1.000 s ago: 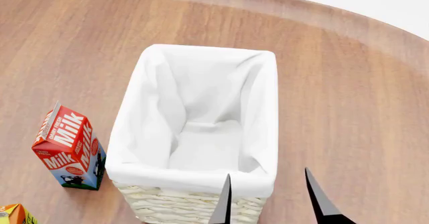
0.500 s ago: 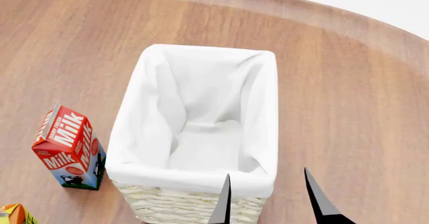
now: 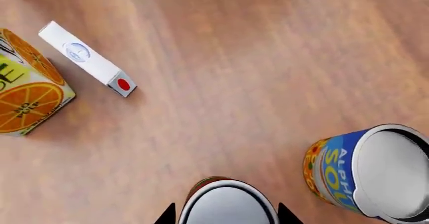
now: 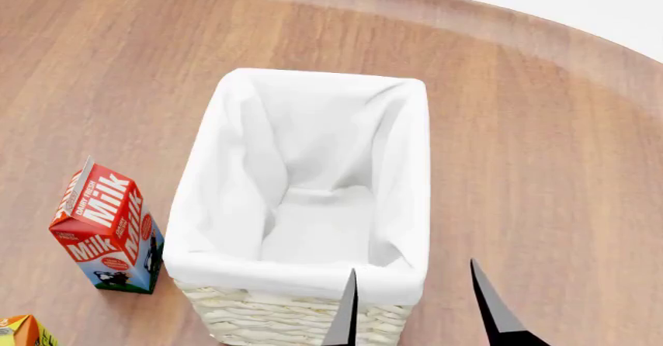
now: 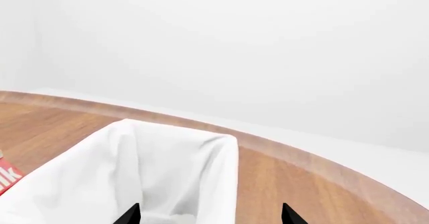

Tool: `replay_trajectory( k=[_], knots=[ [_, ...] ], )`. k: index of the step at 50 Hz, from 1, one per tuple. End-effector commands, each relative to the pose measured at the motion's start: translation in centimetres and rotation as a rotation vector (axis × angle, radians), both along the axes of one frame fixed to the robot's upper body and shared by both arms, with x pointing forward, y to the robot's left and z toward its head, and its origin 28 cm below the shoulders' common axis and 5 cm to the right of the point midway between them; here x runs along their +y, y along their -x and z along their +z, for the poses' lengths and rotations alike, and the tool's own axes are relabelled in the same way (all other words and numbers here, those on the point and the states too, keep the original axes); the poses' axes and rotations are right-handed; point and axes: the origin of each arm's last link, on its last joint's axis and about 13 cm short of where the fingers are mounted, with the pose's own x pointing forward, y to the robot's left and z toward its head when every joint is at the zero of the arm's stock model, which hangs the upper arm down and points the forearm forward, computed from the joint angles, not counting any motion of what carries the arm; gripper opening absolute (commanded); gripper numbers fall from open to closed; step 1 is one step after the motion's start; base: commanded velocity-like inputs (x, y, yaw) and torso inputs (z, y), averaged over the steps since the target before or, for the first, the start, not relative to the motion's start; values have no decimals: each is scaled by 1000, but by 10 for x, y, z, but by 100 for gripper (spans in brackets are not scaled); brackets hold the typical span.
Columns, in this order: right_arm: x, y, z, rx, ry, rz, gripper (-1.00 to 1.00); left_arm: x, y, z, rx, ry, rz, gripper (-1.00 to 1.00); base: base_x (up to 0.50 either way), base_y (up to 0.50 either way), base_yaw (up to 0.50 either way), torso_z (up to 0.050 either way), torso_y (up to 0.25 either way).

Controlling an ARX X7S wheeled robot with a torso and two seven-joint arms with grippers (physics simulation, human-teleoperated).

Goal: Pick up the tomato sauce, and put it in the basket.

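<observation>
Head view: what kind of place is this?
Likely a simulated tabletop grocery setup: a round wooden table against blank white, a lined basket, a milk carton, and cans like the tomato sauce.

We see our right hand with fingers spread wide; our left hand shows only two dark fingertips apart.

Head view shows no real change. Right gripper prongs sit at the same spot by the basket front rim; milk carton hasn't shifted
</observation>
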Motion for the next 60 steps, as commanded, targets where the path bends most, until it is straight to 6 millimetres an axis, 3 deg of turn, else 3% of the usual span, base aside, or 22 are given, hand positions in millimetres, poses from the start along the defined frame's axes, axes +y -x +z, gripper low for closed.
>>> replay_trajectory(
  k=[1, 11, 20, 43, 60],
  knots=[
    [1, 0, 0, 1, 1, 2, 100, 0, 0, 27, -64, 61, 45, -100, 0, 0, 0, 0, 0],
    [1, 0, -1, 3, 2, 4, 100, -4, 2, 52, -154, 110, 45, -100, 0, 0, 0, 0, 0],
    [1, 0, -1, 3, 2, 4, 100, -7, 4, 63, -199, 141, 30, -100, 0, 0, 0, 0, 0],
    [0, 0, -1, 1, 0, 0, 100, -21, -15, 124, -385, 232, -38, -100, 0, 0, 0, 0, 0],
    [-1, 0, 0, -3, -2, -3, 100, -34, -41, 175, -536, 249, -109, -100, 0, 0, 0, 0, 0]
  ],
)
